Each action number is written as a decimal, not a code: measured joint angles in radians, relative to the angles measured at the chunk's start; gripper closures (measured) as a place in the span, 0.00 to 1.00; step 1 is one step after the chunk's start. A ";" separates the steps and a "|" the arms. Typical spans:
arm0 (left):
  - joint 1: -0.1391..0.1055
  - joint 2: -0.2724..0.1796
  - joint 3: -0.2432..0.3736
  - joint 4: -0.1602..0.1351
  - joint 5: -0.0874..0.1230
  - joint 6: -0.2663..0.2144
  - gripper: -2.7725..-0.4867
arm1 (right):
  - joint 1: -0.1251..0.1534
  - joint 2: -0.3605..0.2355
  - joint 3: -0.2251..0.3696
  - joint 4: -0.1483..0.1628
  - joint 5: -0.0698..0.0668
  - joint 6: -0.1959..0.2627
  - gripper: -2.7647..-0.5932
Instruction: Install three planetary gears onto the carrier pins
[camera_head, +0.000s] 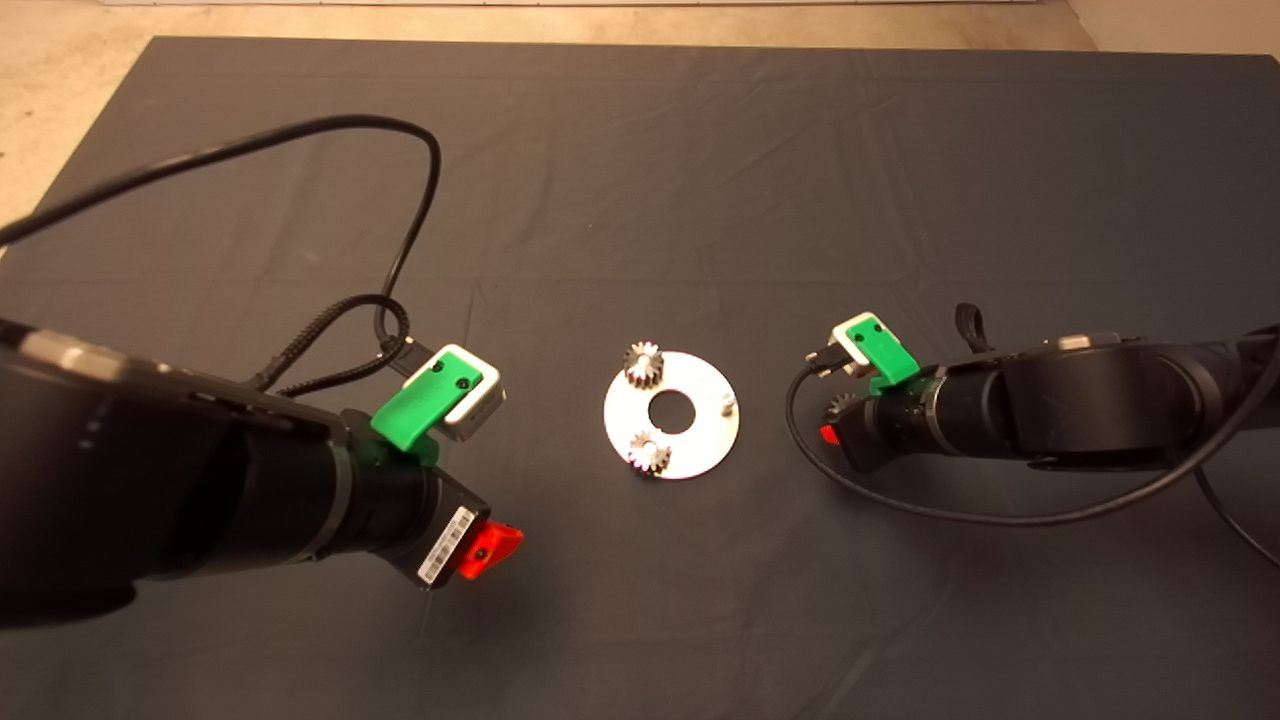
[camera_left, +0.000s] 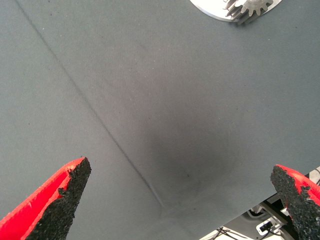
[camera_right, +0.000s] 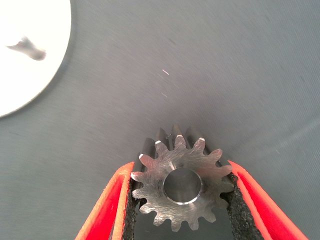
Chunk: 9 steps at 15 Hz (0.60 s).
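A shiny round disc (camera_head: 700, 440) lies mid-mat. Two planetary gears sit on carrier pins: one at the disc's far edge (camera_head: 644, 362), one at its near edge (camera_head: 649, 455). The third pin (camera_head: 728, 403), on the disc's right side, is bare. My right gripper (camera_head: 832, 420) is just right of the disc, shut on the third gear (camera_head: 838, 405). In the right wrist view that gear (camera_right: 182, 185) sits between the pads, above the mat, with the disc (camera_right: 25, 80) and bare pin (camera_right: 27, 48) ahead. My left gripper (camera_head: 485, 548) is left of the disc, open and empty (camera_left: 180, 200).
The left wrist view shows bare mat with the disc's edge (camera_left: 212, 10) and a mounted gear (camera_left: 250, 7) beyond. A black cable (camera_head: 420, 180) loops over the mat at the back left. Another cable (camera_head: 950, 515) curves under the right arm.
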 joint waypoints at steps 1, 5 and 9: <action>0.000 0.000 0.000 0.000 0.000 0.000 0.07 | 0.011 0.010 0.000 0.005 0.000 0.001 0.79; 0.000 0.000 0.000 0.000 0.000 0.000 0.07 | 0.071 0.073 -0.030 0.061 0.000 0.011 0.79; 0.000 0.000 0.000 0.000 0.000 -0.001 0.07 | 0.086 0.148 -0.088 0.131 0.000 0.012 0.79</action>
